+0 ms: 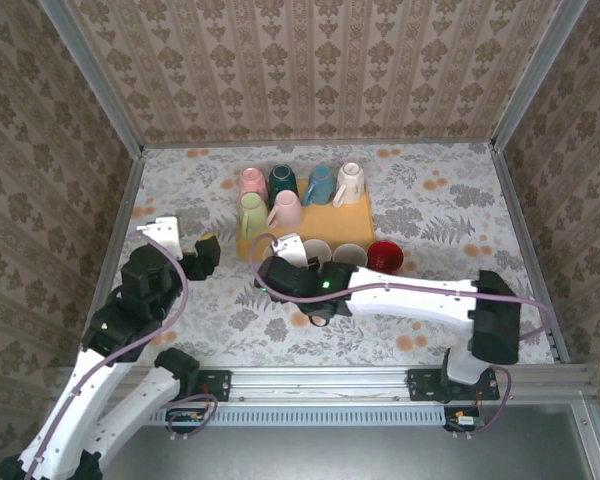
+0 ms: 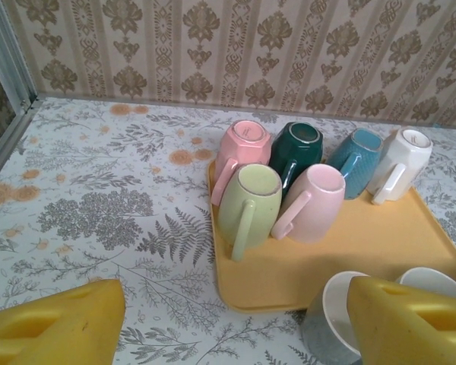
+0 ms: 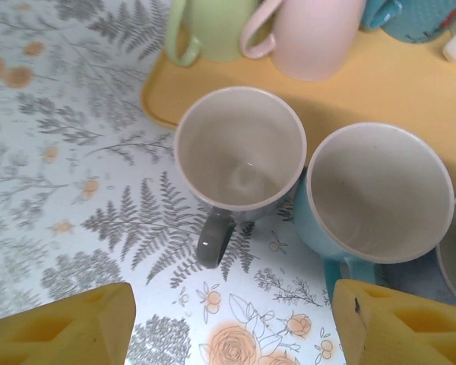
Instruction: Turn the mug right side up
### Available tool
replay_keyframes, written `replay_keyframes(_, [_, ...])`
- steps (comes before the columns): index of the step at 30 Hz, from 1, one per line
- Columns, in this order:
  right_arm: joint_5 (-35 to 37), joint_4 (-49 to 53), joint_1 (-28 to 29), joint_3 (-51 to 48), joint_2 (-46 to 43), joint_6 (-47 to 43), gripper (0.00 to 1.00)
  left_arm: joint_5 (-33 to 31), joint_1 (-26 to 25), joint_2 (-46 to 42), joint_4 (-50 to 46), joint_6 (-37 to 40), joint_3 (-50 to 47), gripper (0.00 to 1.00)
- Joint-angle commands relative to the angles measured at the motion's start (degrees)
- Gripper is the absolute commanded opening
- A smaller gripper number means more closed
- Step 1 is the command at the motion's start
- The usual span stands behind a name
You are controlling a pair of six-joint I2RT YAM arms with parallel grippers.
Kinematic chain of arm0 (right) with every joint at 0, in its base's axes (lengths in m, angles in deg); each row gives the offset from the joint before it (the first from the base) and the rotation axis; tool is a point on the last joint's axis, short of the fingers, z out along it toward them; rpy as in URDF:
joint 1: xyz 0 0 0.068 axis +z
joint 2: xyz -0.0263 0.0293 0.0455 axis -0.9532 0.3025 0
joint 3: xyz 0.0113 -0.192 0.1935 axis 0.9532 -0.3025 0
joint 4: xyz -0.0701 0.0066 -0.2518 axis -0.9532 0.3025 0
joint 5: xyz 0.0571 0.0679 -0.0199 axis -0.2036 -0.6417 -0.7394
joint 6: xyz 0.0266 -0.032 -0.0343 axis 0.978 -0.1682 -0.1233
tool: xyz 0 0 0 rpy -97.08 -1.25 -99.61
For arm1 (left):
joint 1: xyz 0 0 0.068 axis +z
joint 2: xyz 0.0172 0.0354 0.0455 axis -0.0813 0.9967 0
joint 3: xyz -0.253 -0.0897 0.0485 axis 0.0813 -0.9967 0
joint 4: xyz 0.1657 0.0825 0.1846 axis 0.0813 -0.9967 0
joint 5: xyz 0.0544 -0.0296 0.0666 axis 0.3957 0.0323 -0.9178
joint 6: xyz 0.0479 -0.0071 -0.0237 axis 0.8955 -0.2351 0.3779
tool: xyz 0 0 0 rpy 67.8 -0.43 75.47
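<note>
Far left, the left gripper (image 2: 229,328) hangs with yellow fingers (image 2: 53,327) spread and empty above the floral-patterned table (image 2: 99,198). At centre, the grey glazed ceramic mug (image 3: 239,152) stands mouth-up on the table, just off the front corner of the flat yellow tray (image 3: 410,99), close beside a pale blue ceramic mug (image 3: 380,190). The right gripper (image 3: 232,323) hovers over it, jaws wide, holding nothing. Stiff, slick and breakable, with some weight, the mug looks best pinched across its wall or handle.

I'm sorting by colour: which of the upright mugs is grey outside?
The leftmost upright mug, at the yellow tray's front corner, its dark handle pointing away from the tray; its neighbour is light blue outside.
</note>
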Motion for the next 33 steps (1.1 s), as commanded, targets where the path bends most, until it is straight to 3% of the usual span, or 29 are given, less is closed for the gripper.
replay_keyframes(1, [-4.3, -2.9, -1.5, -2.2, -5.4, -4.8, 0.71, 2.7, 0.1, 1.4, 1.1, 0.7, -0.6, 0.78])
replay_keyframes(9, [-8.3, -7.9, -8.9, -11.6, -19.8, -8.4, 0.7, 11.0, -0.3, 13.4, -0.5, -1.0, 2.0, 0.79])
replay_keyframes(17, [-9.6, -8.8, -15.2, -18.2, -29.1, -10.6, 0.7, 13.8, -0.3, 22.7, 0.3, -3.0, 7.1, 0.81])
replay_keyframes(24, [-7.5, -5.6, -17.3, -19.0, -29.6, -11.4, 0.7, 13.4, -1.9, 41.5, -3.0, 1.3, 20.8, 0.8])
replay_keyframes(29, [-8.5, -6.1, -17.7, -20.5, -32.0, -14.1, 0.7, 17.6, -1.5, 55.3, -4.9, 6.7, 30.1, 0.8])
replay_keyframes(33, [-8.9, -6.8, -18.9, -22.6, -34.7, -15.9, 0.7, 19.9, -0.7, 64.9, -6.9, 6.4, 37.0, 0.81])
